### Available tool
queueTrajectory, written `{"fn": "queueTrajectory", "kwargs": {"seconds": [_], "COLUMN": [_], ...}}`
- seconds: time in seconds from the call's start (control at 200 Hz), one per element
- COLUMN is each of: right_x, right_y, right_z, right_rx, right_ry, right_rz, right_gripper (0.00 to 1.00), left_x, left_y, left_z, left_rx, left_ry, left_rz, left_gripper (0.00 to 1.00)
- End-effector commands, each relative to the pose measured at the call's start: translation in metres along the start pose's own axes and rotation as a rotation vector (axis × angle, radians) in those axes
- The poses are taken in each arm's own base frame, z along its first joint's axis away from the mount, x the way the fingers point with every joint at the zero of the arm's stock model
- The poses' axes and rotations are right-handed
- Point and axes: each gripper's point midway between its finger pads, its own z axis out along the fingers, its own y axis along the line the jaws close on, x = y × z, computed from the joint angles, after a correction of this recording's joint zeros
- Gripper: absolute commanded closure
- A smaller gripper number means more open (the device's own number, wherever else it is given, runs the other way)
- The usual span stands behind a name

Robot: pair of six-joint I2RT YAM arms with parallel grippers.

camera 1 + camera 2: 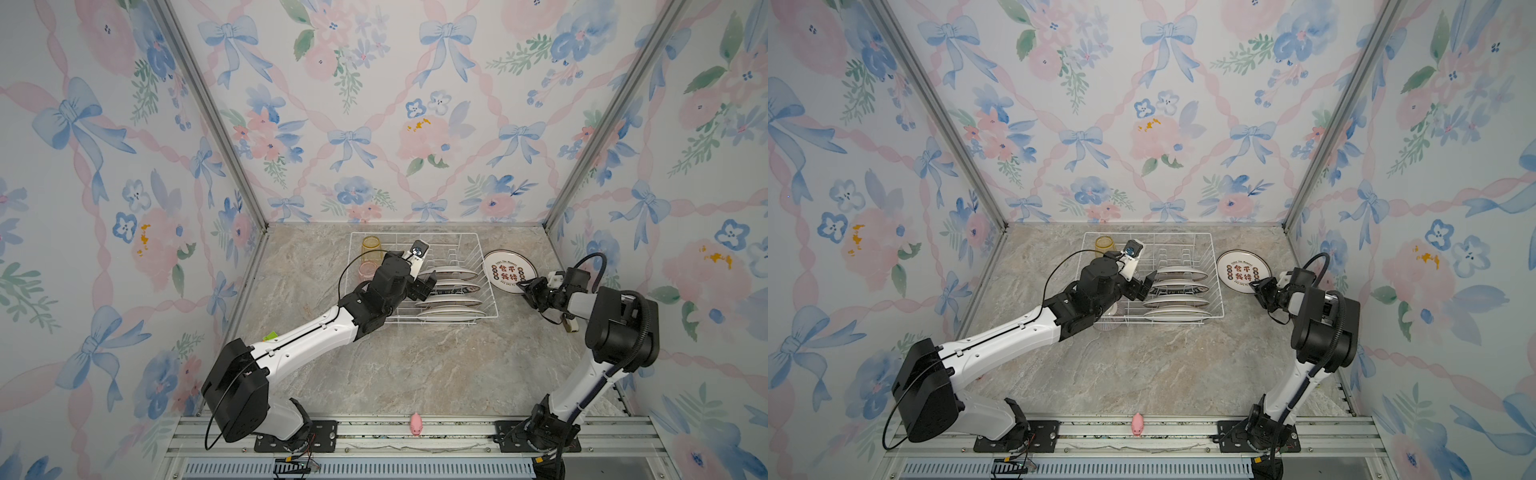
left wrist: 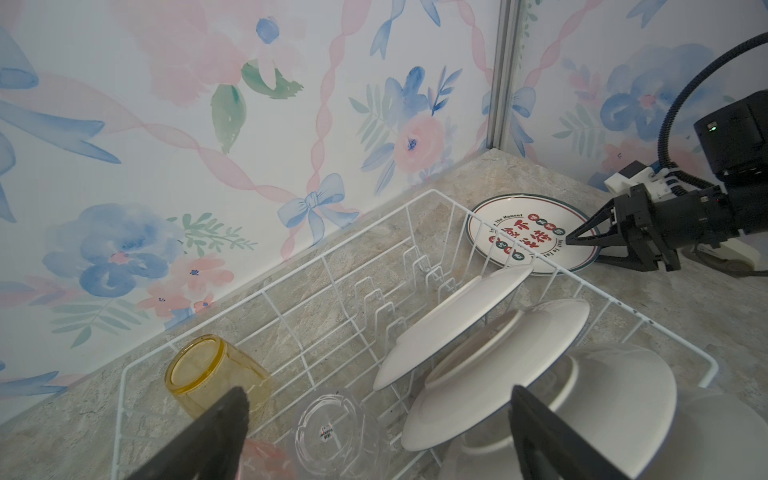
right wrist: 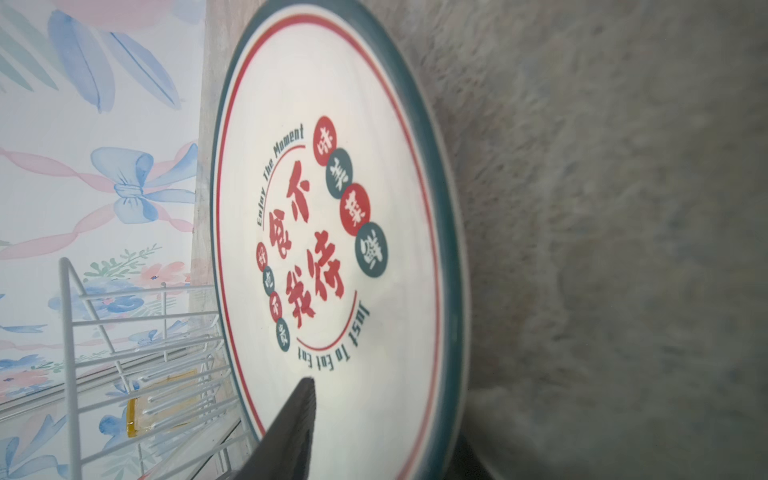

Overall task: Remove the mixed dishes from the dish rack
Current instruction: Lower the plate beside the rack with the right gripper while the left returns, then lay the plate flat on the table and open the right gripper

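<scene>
Marble counter point(image 1: 415, 365), in a top view: lettered plate point(image 1: 509, 272) lies flat at 3 o'clock of dish rack point(image 1: 457, 237), unloaded, right gripper point(image 1: 524, 286) at its 5 o'clock, four white plates point(image 1: 451, 286) racked; left wrist: left gripper point(image 2: 378, 395) gapes wide over clear tumbler point(image 2: 336, 432), presumably lining up a pick; right wrist: right fingers point(image 3: 291, 428) sit parted astride the plate's rim, apparently letting go.

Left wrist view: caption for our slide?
Left gripper open over the dish rack; right gripper at the lettered plate outside it.
</scene>
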Motion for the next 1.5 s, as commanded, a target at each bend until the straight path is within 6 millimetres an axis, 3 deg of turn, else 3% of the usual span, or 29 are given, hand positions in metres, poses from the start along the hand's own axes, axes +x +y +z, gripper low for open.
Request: {"fn": "queueTrajectory", "kwargs": {"seconds": [0.0,0.205,0.375,0.695,0.885,1.13,1.495], "right_x": [0.010,0.022,0.027,0.042,0.053,0.065,0.067], "right_y": [-0.009,-0.014,-0.011,0.064,0.115,0.154,0.158], "right_z": [-0.011,-0.023,-0.051,-0.141,-0.177,-0.191,-0.188], "right_rx": [0.040,0.078,0.127,0.121,0.053,-0.025,-0.051], "right_ry": [0.011,0.016,-0.002,-0.118,-0.201,-0.225,-0.232], "right_rz": [0.003,-0.015,-0.089,-0.353,-0.469,-0.544,-0.543], "right_gripper": [0.57,0.55,0.54,0.56,0.54,0.54,0.54], "left_x": [-0.010,-0.003,0.000,0.013,0.032,0.025,0.038], "left_y": [0.003,0.002,0.003,-0.004,-0.010,-0.013,-0.033], "left_z": [-0.001,0.001,0.006,0.031,0.057,0.073,0.086], "left_rx": [0.008,0.028,0.040,0.094,0.123,0.208,0.372], "left_ry": [-0.013,0.003,0.016,0.098,0.166,0.146,0.214], "left_rz": [-0.007,-0.010,0.002,0.132,0.241,0.303,0.394], "left_gripper": [0.03,0.03,0.03,0.10,0.17,0.16,0.20]}}
